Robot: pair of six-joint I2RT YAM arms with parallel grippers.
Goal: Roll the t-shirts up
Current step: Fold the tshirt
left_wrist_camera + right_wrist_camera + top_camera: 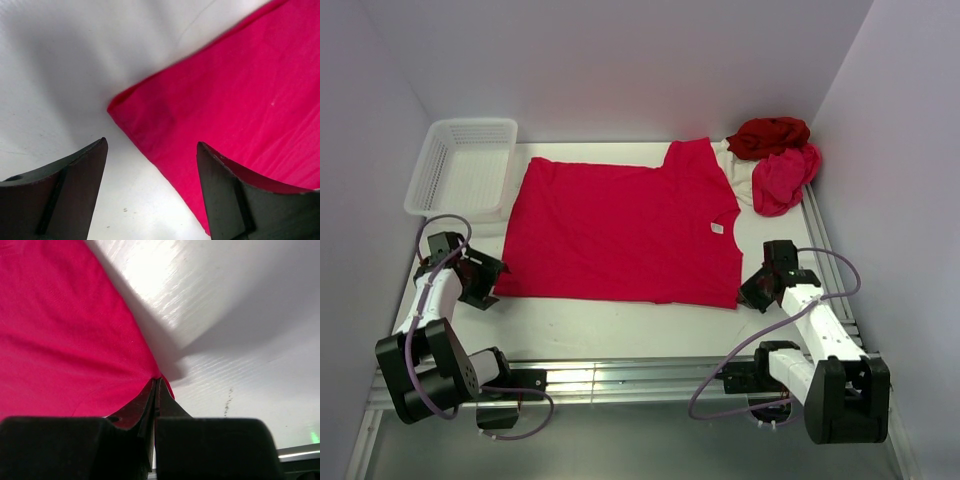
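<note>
Crimson shirt [625,230] is the big thing here. It's spread flat across the middle of the white surface [620,325], collar end to the right with a little white label [717,228] at the neck, bottom hem to the left. It looks smooth and isn't rolled at all yet.

Everything else sits around it:
- a white mesh basket [460,165] is just off its far-left corner
- a loose heap lies past its far-right corner: a dark red shirt [768,135] at the back and a pink shirt [785,178] in front of that
- a cream white shirt [738,170] peeks out between the heap and the crimson sleeve

The left fingers [495,284] are at the crimson shirt's near-left corner and they're open, with a clear gap between them. In the left wrist view the corner of the hem sits just ahead of that gap, and one finger is over the cloth while the other is over bare surface. I can't tell if they're actually touching down.

The right fingers [157,385] are at the shirt's near-right corner and pressed completely together. The right wrist view shows them closed right on the edge of the cloth, with red showing on both sides of the tips — so they look pinched onto that corner. The cloth there is lifted slightly off the surface.
</note>
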